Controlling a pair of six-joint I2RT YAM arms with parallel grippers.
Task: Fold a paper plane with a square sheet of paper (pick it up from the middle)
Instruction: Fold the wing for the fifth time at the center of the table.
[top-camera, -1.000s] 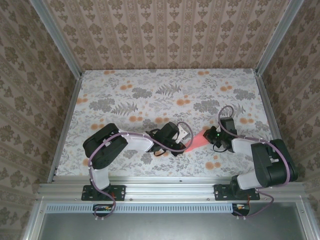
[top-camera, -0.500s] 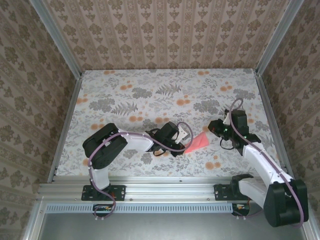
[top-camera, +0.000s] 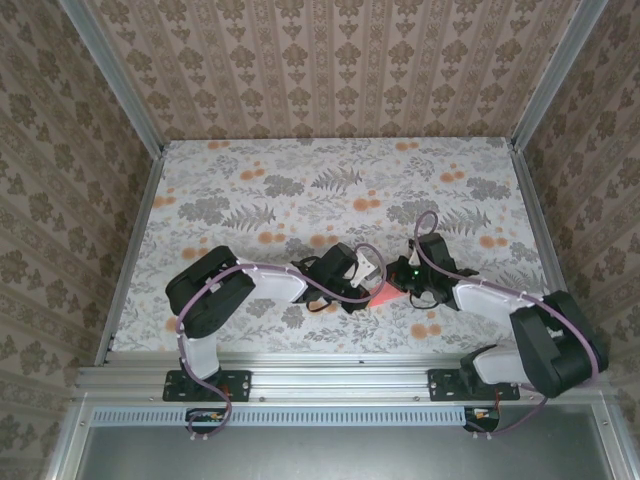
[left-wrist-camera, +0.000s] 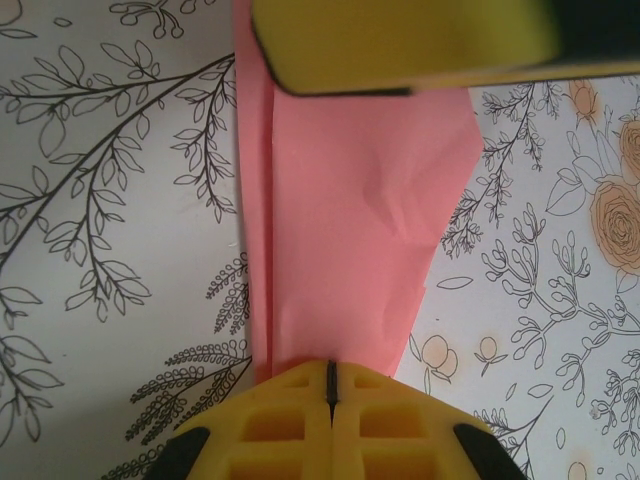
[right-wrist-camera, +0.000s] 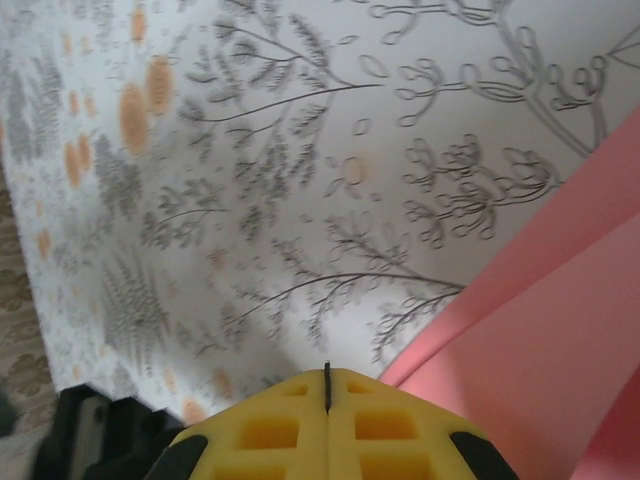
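Clenched left pincer (left-wrist-camera: 330, 375) and clenched right pincer (right-wrist-camera: 327, 376) sit at opposite ends of the paper plane (left-wrist-camera: 350, 230).

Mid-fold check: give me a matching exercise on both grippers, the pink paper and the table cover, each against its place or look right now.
Things:
1. left gripper
2. right gripper
3. pink paper
4. table cover

Descriptions:
A. printed with grey leaves and orange flowers
B. shut, at the paper's right end in the top view
C. folded and creased, lying between the two grippers
D. shut, at the paper's left end in the top view

Pairs: 1-D, 2-B, 3-C, 4-A
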